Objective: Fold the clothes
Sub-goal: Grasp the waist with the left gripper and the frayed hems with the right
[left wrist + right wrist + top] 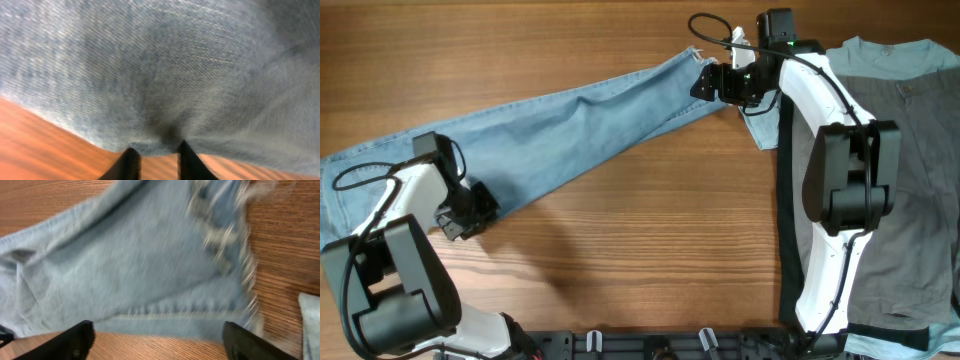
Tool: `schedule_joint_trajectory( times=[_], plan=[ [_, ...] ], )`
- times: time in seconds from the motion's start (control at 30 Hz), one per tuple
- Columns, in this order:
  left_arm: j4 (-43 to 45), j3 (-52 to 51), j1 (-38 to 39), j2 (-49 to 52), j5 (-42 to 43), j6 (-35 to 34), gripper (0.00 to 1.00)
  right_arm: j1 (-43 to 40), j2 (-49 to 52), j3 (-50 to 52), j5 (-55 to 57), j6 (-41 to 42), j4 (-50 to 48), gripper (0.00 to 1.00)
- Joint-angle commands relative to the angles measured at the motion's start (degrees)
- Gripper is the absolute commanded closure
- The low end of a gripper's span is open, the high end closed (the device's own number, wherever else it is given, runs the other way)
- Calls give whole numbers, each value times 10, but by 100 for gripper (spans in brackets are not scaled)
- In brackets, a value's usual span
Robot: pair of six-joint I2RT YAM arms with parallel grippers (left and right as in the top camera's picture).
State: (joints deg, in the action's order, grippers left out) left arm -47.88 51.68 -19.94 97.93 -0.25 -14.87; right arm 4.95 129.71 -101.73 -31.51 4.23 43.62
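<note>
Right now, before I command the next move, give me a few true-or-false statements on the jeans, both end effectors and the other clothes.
1. The jeans lie stretched out, folded lengthwise, across the table. True.
2. The right end effector is shut on the frayed hem. False: its jaws stand wide open by the hem.
3. The left end effector pinches the near edge of the jeans. True: the denim puckers in between its fingers.
4. The grey trousers lie on top of the jeans. False: they lie on the pale-blue T-shirt, off to one side of the jeans.
</note>
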Motion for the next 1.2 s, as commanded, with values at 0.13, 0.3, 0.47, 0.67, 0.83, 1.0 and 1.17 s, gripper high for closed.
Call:
schedule_joint_trajectory(
  times=[0.13, 0.3, 0.47, 0.67, 0.83, 1.0, 1.17],
  plan=[
    [7, -22, -137, 22, -126, -83, 80, 30, -13, -1, 75, -4, -10, 26],
    [25, -22, -163, 21, -68, -66, 53, 78, -8, -1, 56, -86, -1, 41],
    [26, -21, -163, 21, -64, -65, 33, 108, -5, 17, 161, -129, -68, 44],
    [-23, 29, -163, -2, -5, -50, 34, 108, -5, 47, 163, -141, -131, 60],
    [-51, 58, -163, -72, 1, -49, 33, 108, -9, 47, 163, -101, -124, 96],
    [-49, 62, -163, -157, 0, -49, 30, 102, -80, 46, 163, -81, -41, 96],
    [-50, 62, -163, -177, 1, -49, 28, 102, -101, 48, 162, -38, 71, 57]
  ],
)
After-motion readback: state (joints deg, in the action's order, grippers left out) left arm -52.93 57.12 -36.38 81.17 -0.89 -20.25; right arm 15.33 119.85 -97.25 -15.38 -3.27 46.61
